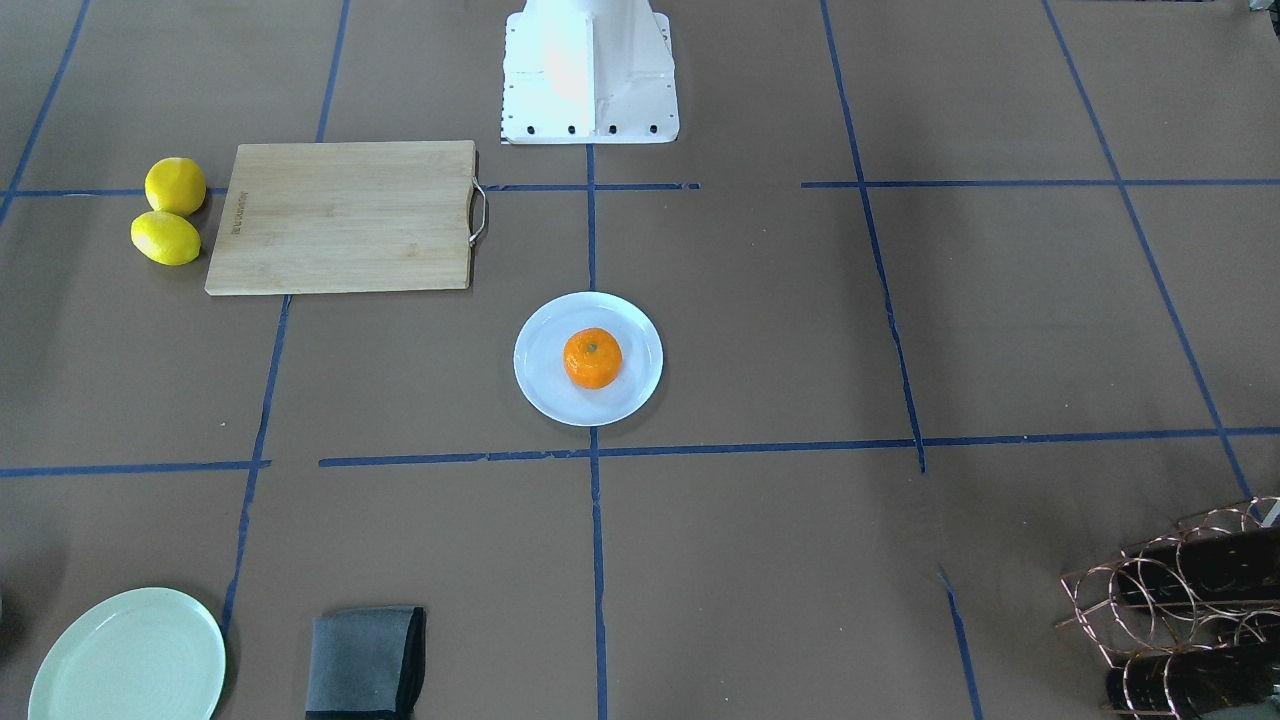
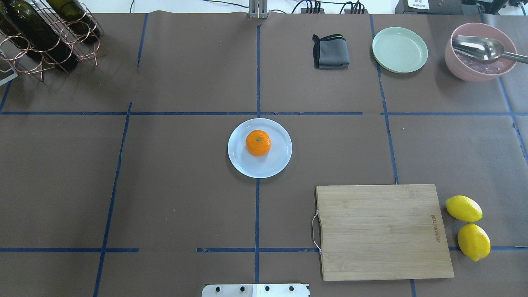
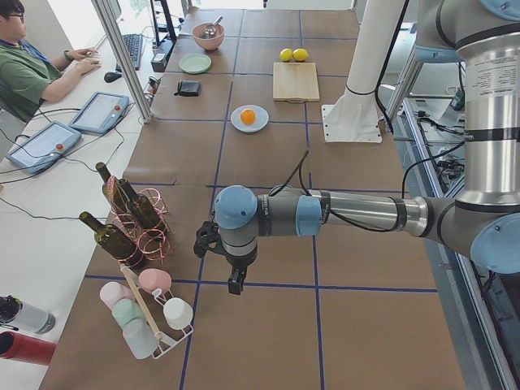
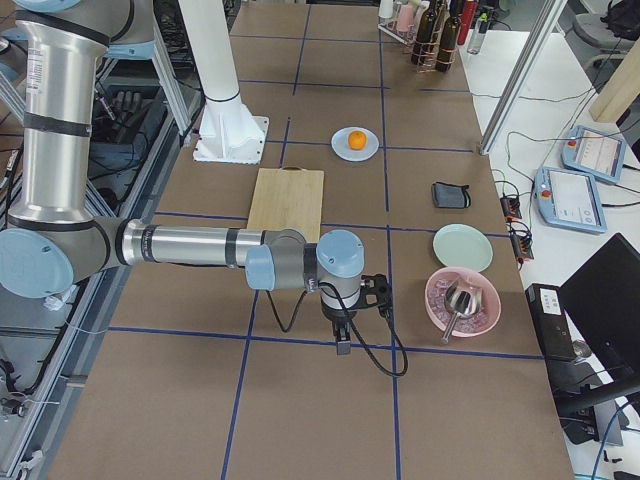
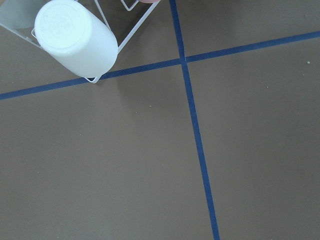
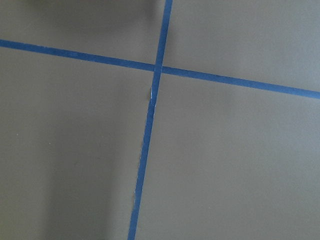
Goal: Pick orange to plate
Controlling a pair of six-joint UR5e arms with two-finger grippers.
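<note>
The table (image 2: 185, 185) is covered in matt brown paper crossed by blue tape (image 2: 257, 206). The plate (image 2: 280, 161) looks smooth and faintly glossy. The orange (image 2: 258, 143) has dimpled peel. The cutting board (image 2: 383, 231) is pale matt wood with a metal handle (image 2: 314, 231). The cloth (image 2: 331, 51) is soft grey fabric.

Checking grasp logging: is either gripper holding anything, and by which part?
Nothing held, as far as shows. The orange sits on the plate; the left gripper and right gripper hang over bare table far from it.

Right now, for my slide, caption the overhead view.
Orange sits on the plate, mid-view; board and two lemons lie at lower right.
</note>
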